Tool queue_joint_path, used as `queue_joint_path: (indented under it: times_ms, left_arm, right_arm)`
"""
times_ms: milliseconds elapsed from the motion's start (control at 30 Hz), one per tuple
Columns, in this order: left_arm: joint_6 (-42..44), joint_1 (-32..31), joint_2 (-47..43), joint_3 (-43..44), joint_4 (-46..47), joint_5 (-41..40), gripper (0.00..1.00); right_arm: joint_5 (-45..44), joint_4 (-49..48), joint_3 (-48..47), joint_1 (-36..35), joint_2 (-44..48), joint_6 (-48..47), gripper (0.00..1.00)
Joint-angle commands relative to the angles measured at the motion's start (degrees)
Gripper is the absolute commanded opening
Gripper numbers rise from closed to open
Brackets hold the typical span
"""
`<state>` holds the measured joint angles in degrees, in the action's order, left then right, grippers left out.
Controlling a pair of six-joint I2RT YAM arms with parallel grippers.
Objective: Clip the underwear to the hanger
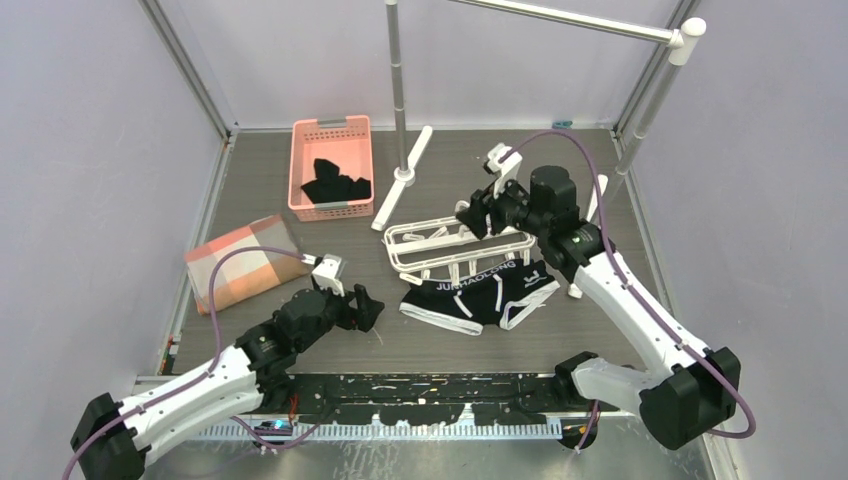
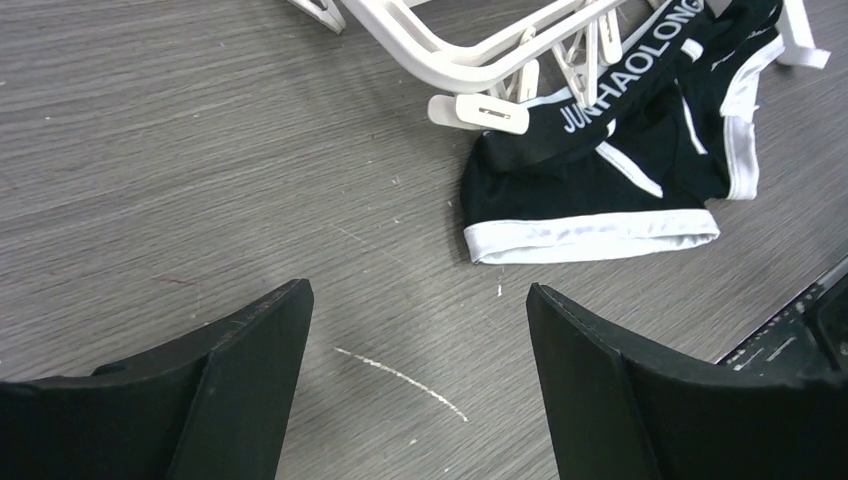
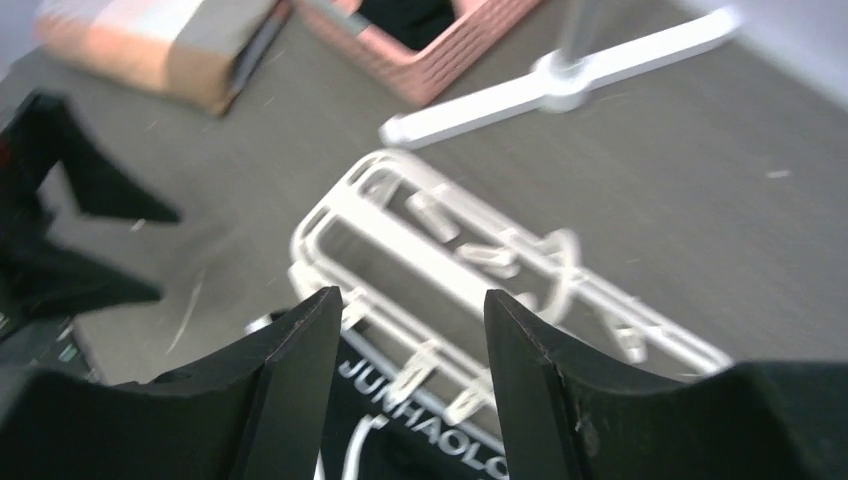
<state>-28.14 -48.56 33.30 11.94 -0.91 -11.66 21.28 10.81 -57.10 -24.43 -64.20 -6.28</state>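
Black boxer briefs with white piping lie flat mid-frame, waistband touching the white plastic clip hanger just above; left gripper lower left and right gripper over hanger both gape, empty.

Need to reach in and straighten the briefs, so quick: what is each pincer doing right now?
Left pincer: open, holding nothing.
Right pincer: open, holding nothing.

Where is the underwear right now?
In the top view, the underwear lies just right of centre, its waistband at the near edge of the hanger.
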Motion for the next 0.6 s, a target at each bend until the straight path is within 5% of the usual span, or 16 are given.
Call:
queue_joint_path:
  times_ms: [0,233,567]
  left_arm:
    - [-2.04,0.29,1.4,2.31,7.23,-0.03,0.79]
    - [-4.27,0.3,4.13,2.9,7.63,-2.28,0.63]
    - [-4.25,0.46,1.79,2.93,4.42,-3.15,0.61]
  right_arm:
    - [15.31,3.34,4.05,-3.37,0.85,0.31,0.6]
    - [1.35,1.51,3.85,-14.45,-7.02,2.89,0.55]
    - [-18.83,-3.23,1.82,-24.96,-16.82,11.21,0.5]
